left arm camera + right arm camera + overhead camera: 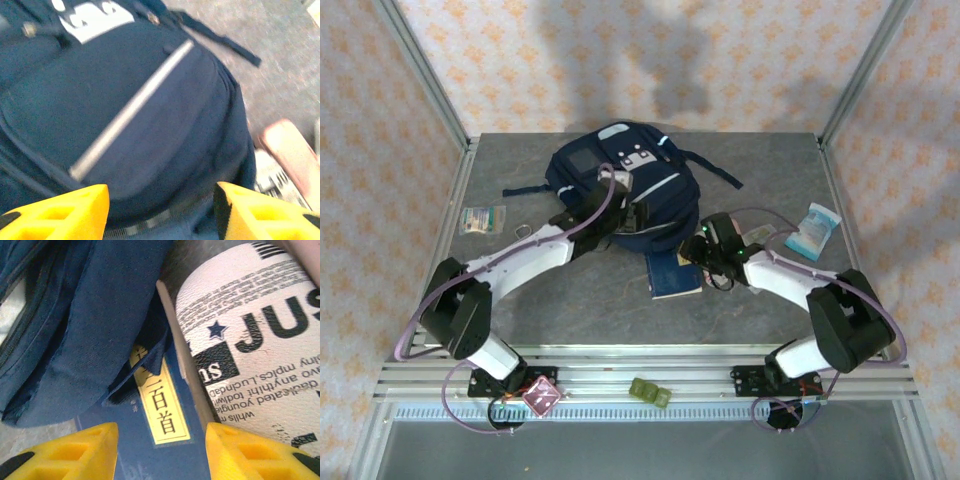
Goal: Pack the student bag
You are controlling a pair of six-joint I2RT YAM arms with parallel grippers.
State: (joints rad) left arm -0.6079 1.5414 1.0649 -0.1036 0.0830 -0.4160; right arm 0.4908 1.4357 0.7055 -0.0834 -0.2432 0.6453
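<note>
The student bag (pixel 610 185), navy with a white diagonal stripe (pixel 130 110), lies at the back middle of the table. My left gripper (pixel 603 222) hovers over its near front panel. In the left wrist view its yellow fingers (pixel 65 212) stand apart over the bag fabric (pixel 165 125), open and holding nothing. My right gripper (pixel 692 250) is at the bag's near right corner, open, its fingers (pixel 75 452) straddling the yellow label (pixel 162 410) of a flat navy book (pixel 675 272). A fold of the bag (pixel 100 315) overlaps that book's far end.
A white object with black print (pixel 250 340) lies against the navy book's right side. A pale blue tissue pack (pixel 812 230) sits at the right, a small packet (pixel 482 220) at the left. A bag strap (pixel 715 170) trails right. A green item (pixel 650 392) rests on the front rail.
</note>
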